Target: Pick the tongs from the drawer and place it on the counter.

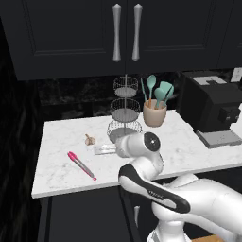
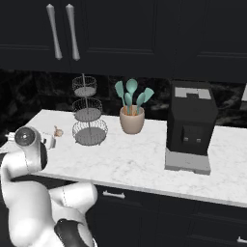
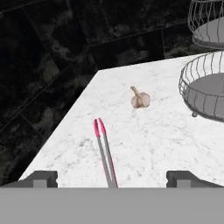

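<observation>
Two fingers of the gripper point(image 3: 109, 177) stand wide apart, released, above the tongs point(image 1: 81, 165) lying on the counter point(image 1: 189, 151). If the arm lifts carelessly, a finger may knock the tongs toward the near edge.

The slim tongs point(image 1: 81, 165), pink at the handle end and tips with thin grey arms closed together, lie flat on the white marble surface point(image 1: 61, 137) near its front left corner

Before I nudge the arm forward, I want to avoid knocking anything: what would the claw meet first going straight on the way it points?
The open claw points along the tongs lying on the counter. Those come first; the garlic bulb lies farther on, though depth is uncertain.
</observation>
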